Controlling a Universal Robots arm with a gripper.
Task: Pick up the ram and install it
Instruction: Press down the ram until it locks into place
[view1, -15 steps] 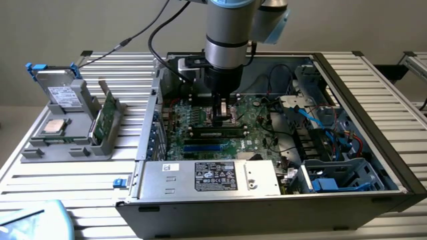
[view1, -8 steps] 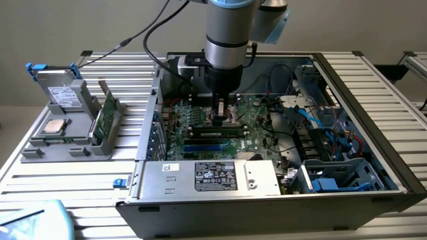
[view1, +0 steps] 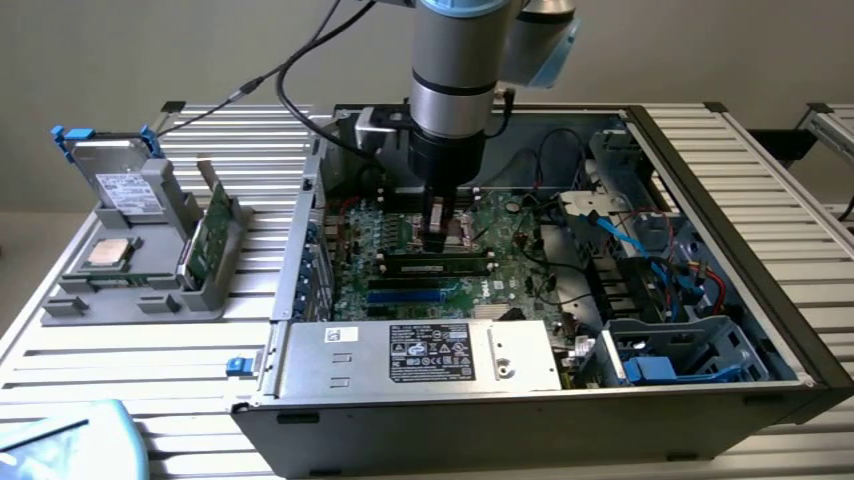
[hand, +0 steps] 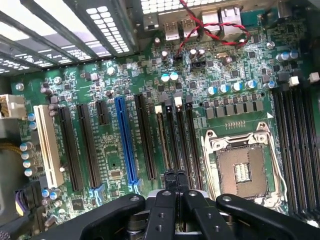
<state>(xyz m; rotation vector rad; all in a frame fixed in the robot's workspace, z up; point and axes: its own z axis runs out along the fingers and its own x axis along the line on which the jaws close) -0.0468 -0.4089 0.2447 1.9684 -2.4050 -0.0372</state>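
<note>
The ram (view1: 434, 266) lies seated in a black slot on the motherboard (view1: 514, 245), inside the open case (view1: 747, 200). Just above it hangs the pincer (view1: 439, 240), its fingers (hand: 172, 182) pressed together and holding nothing. The case sits on the bench (view1: 120, 350).

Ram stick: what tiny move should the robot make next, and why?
Probably a gentle push straight down. The ram already lies in place along the motherboard, and the shut gripper hangs close above it, holding nothing. I cannot tell whether the ram has clicked fully in, so a careful press seems the safest small step.
</note>
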